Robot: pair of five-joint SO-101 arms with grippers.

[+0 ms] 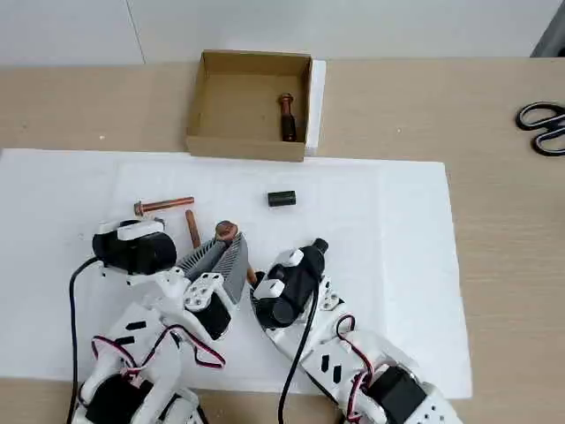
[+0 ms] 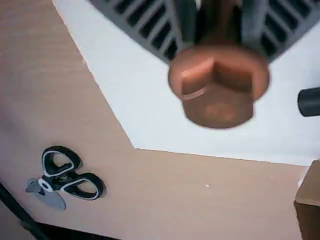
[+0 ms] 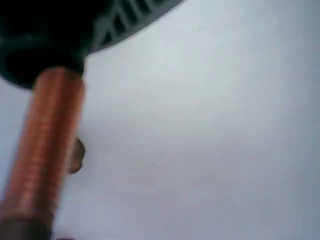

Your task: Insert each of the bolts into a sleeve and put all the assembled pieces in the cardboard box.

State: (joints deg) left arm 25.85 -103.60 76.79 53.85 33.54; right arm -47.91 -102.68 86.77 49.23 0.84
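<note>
**Held bolt** (image 1: 227, 231): copper-coloured with a hex head and a threaded shank. It sits over the near middle of the white sheet (image 1: 397, 265). The head is at the far end, facing the cardboard box (image 1: 199, 106), and the long axis runs from there back toward the near right. The left wrist view shows the head almost end-on.

**Left gripper** (image 1: 226, 244): grey ribbed fingers (image 2: 140, 20) clamped on the held bolt just behind its head.

**Right gripper** (image 1: 265, 284): just right of the shank's near end, against a dark mass. Whether it is parted or closed cannot be told.

**Loose bolts:** two, the same copper colour.
- One bolt (image 1: 163, 206) lies left-right with its head to the left.
- A second bolt (image 1: 192, 228) lies near-far just beside the left arm.

**Sleeve** (image 1: 282, 198): a short black cylinder lying on the sheet, far right of the held bolt.

**Assembled piece** (image 1: 288, 117): inside the box near its right wall. Its long axis runs near-far, with a black sleeve on the near end.

**Surface:** a light wooden tabletop (image 1: 494, 221) with the white sheet over its near part. The box stands at the sheet's far edge.

**Scissors** (image 1: 543, 126): black-handled, at the far right.

**Wall** (image 1: 265, 26): pale, behind the tabletop.
</note>
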